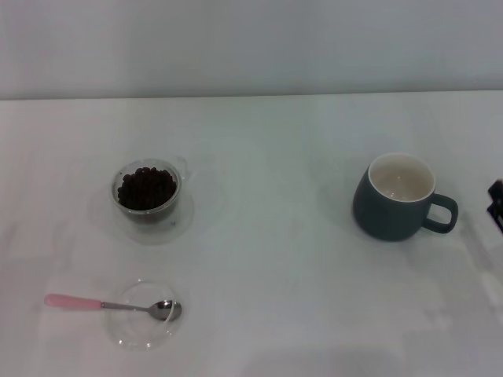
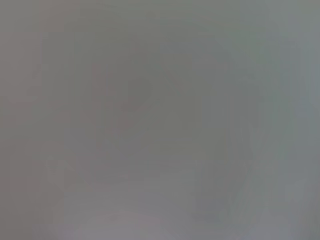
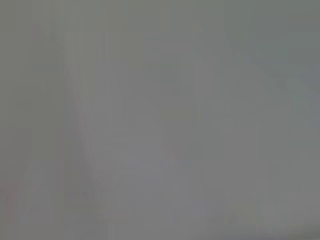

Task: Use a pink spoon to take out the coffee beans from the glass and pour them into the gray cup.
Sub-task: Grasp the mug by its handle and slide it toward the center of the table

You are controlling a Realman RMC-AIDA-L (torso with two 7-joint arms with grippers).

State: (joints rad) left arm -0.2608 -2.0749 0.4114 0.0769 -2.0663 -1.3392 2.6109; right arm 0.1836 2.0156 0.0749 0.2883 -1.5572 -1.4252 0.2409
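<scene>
We see only a dark sliver of the right gripper [image 1: 497, 206] at the right edge, just beyond the gray cup [image 1: 397, 199]; whether it is open, we cannot tell. The left gripper is out of view. The pink spoon [image 1: 110, 304] lies well apart, its bowl in a glass dish [image 1: 141, 334]. Behind it stands the glass [image 1: 148, 192] full of coffee beans [image 1: 146, 188]. Both wrist views show nothing but gray.

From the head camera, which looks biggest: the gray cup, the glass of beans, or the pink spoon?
1. gray cup, biggest.
2. glass and pink spoon: unsure. The spoon is longer but thin, and lies nearer the camera.
</scene>
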